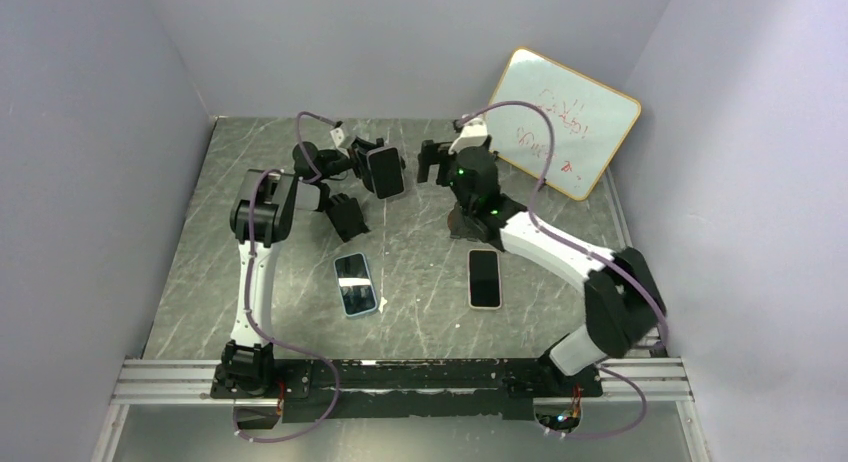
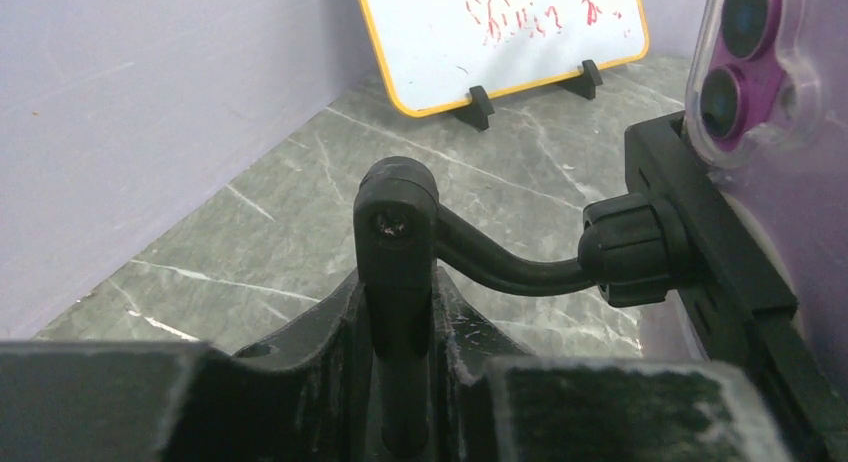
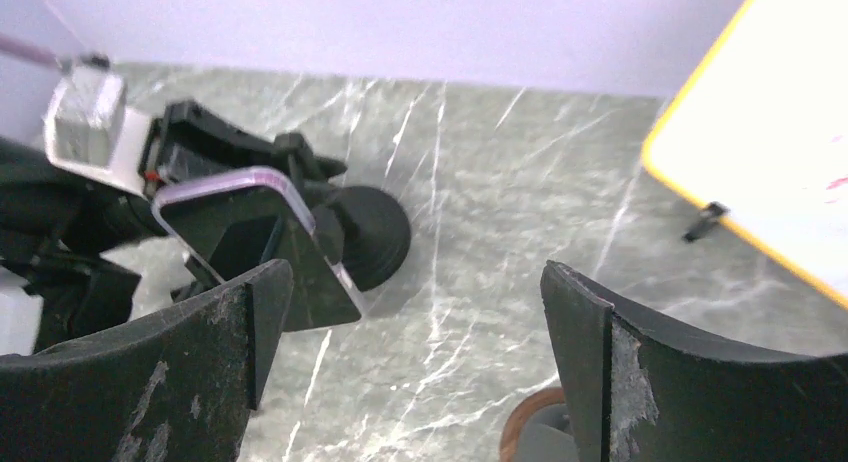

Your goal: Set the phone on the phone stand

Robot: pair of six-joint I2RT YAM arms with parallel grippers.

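A phone in a clear purple-edged case (image 1: 386,172) sits in the black phone stand's cradle (image 2: 700,232) at the back middle of the table. Its purple camera lenses (image 2: 745,52) show in the left wrist view, and its dark screen (image 3: 255,237) in the right wrist view. My left gripper (image 1: 345,164) is shut on the stand's upright black post (image 2: 397,232), its own tips in the left wrist view (image 2: 398,312). My right gripper (image 1: 432,162) is open and empty, just right of the phone and apart from it; in the right wrist view (image 3: 415,322) its fingers (image 3: 600,352) frame bare table.
A phone in a blue case (image 1: 355,284) and a phone in a pale case (image 1: 485,278) lie flat on the near table. A black object (image 1: 347,217) lies by the left arm. A whiteboard (image 1: 565,122) leans at the back right. A brown round thing (image 3: 530,422) lies under the right gripper.
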